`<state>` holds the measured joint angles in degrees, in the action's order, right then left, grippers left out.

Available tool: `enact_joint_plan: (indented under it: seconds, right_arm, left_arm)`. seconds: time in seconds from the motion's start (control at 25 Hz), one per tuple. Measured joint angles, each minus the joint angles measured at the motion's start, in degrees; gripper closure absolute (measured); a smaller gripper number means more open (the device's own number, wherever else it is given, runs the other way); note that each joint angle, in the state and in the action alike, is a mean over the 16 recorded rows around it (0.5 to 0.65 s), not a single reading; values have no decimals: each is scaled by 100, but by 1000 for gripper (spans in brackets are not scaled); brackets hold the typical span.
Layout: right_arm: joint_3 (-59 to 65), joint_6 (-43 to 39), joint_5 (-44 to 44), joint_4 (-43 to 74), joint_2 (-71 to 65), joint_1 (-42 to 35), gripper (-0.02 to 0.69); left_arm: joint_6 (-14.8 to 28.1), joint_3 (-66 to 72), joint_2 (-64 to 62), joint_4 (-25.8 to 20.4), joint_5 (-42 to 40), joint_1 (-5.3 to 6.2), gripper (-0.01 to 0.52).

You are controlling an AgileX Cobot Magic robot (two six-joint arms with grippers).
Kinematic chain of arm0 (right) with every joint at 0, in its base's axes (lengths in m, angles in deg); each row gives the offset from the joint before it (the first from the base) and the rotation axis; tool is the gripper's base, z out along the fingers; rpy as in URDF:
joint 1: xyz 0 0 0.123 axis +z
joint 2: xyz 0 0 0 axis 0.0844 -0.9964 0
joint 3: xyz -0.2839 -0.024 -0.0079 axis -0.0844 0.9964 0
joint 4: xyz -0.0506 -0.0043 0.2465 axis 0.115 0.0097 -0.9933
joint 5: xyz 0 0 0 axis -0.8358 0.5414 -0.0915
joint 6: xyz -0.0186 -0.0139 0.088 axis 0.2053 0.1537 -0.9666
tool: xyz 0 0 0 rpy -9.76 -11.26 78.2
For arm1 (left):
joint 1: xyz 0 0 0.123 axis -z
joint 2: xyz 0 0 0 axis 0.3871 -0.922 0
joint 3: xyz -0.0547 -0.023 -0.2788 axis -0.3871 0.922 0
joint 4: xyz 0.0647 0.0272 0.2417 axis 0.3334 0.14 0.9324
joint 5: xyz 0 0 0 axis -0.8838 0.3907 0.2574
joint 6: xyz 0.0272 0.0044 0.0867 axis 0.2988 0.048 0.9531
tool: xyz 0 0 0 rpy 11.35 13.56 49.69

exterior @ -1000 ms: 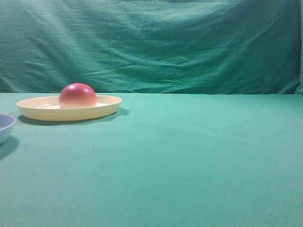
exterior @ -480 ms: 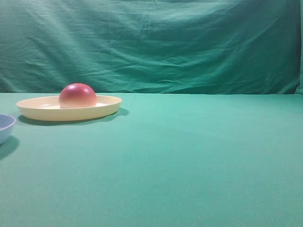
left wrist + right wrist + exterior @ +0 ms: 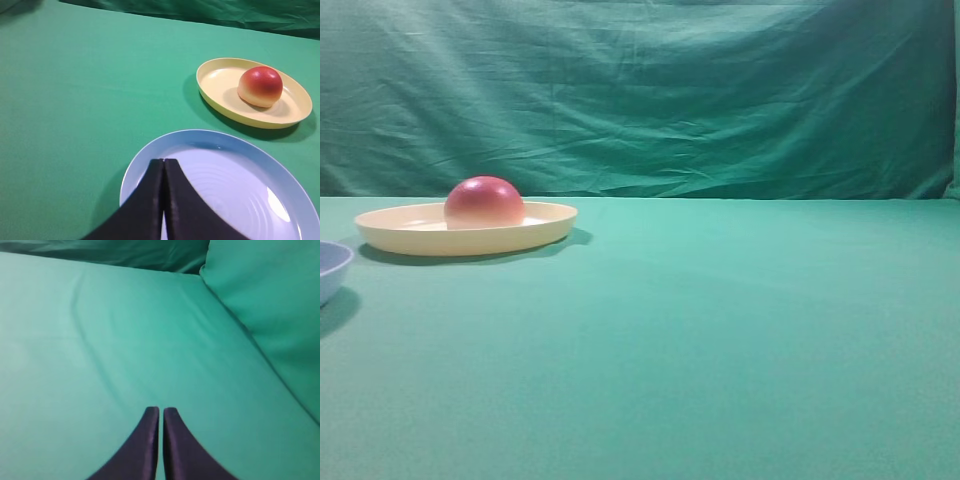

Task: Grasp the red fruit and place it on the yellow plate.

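Observation:
The red fruit (image 3: 483, 202) (image 3: 260, 86) rests inside the yellow plate (image 3: 380, 232) (image 3: 215, 80) at the table's left, red on top and cream at its base. My left gripper (image 3: 164, 161) is shut with nothing in it, hovering over a light blue dish, well short of the plate. My right gripper (image 3: 161, 409) is shut and empty above bare green cloth. Neither gripper shows in the exterior high view.
A light blue dish (image 3: 260, 155) (image 3: 332, 265) lies near the left edge, in front of the yellow plate. Green cloth covers the table (image 3: 720, 330), and a draped green backdrop (image 3: 650, 90) rises behind it.

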<state>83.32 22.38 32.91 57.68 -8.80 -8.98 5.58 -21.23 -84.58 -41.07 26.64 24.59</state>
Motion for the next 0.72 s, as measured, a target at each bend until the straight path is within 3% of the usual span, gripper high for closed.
enact_joint_plan:
  seconds: [0.72]
  right_arm:
    - [8,-10,-22,0,1,0,665]
  left_arm:
    - [0,0,0,2,0,0,514]
